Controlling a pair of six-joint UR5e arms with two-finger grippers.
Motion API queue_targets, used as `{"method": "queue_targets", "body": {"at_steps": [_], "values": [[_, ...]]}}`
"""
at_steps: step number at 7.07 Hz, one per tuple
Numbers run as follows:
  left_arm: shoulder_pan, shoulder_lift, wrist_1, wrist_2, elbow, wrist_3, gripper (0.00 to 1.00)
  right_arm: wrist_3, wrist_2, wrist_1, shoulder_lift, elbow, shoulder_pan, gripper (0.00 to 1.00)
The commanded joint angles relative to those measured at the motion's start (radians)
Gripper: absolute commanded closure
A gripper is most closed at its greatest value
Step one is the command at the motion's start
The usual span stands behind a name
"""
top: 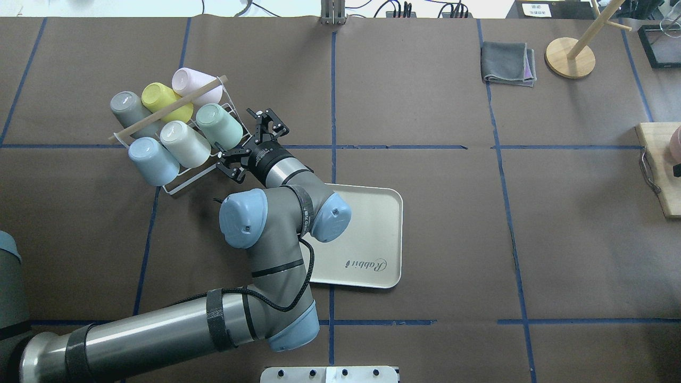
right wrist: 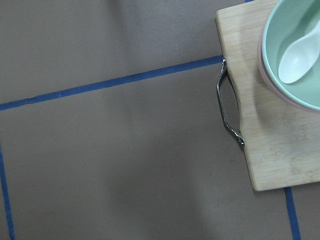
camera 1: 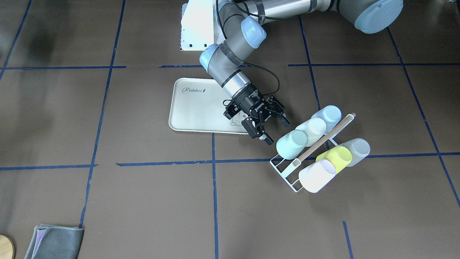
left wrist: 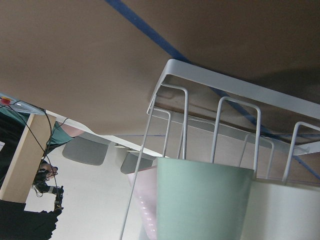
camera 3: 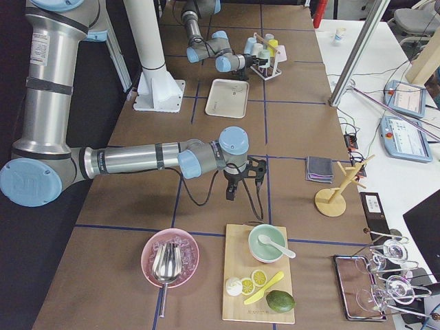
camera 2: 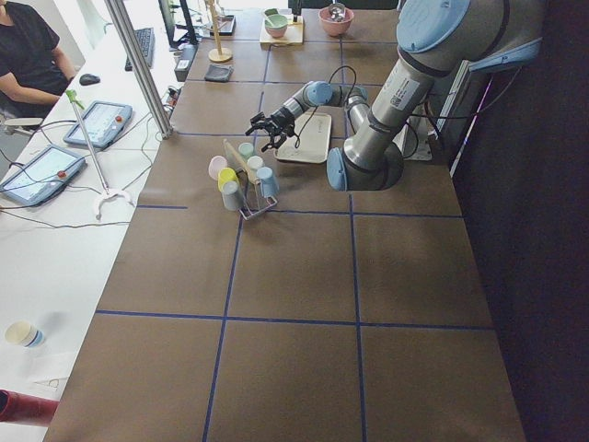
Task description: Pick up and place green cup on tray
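Lower right in the front view, the green cup (camera 1: pixel 291 144) lies tilted on a wire rack (left wrist: pixel 225 86). Just beyond it, the left gripper (camera 1: pixel 275 130) hovers, fingers spread wide, with the tray (camera 1: pixel 194 111) behind. The right gripper (camera 3: pixel 234 189) is spread too.

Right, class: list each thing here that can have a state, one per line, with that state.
green cup: tilted on the rack, not gripped.
tray: lying flat, no cup on it.
left gripper: open, empty, beside the green cup.
right gripper: open.
rack: holds the green cup and five others.
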Motion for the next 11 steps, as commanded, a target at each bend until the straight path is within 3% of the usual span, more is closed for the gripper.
{"method": "queue_targets", "body": {"at_steps": [1,8,11], "values": [[-0.001,0.001,-0.005,-0.001,0.024,0.000,0.00,0.000,0.003,0.000,0.000,0.002,0.001,0.00],[-0.044,0.010,-0.110,0.001,0.131,0.007,0.00,0.001,0.006,0.000,-0.003,0.009,0.001,0.00],[-0.045,0.010,-0.112,0.002,0.130,0.009,0.00,0.001,0.006,0.000,0.000,0.009,0.001,0.00]]}}
